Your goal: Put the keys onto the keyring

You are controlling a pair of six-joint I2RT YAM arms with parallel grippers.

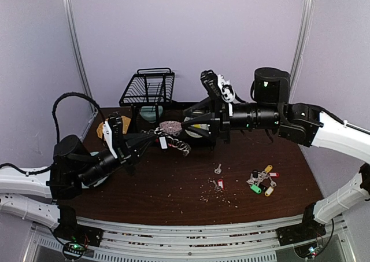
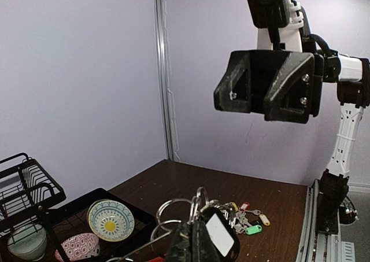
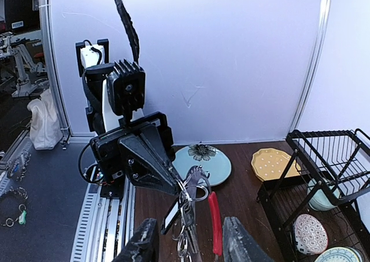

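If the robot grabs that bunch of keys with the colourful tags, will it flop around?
Probably floppy: the key bunch is separate pieces sprawled flat, so it should dangle. Shiny metal may slip; it looks small, likely light.

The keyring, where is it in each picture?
Top external: the keyring is left of centre, just below the black dish rack.
Left wrist: bottom middle, silver rings poking up; the rack is far left.
Right wrist: bottom middle, red arc showing; the rack is far right.
Shared landmark: the rack.
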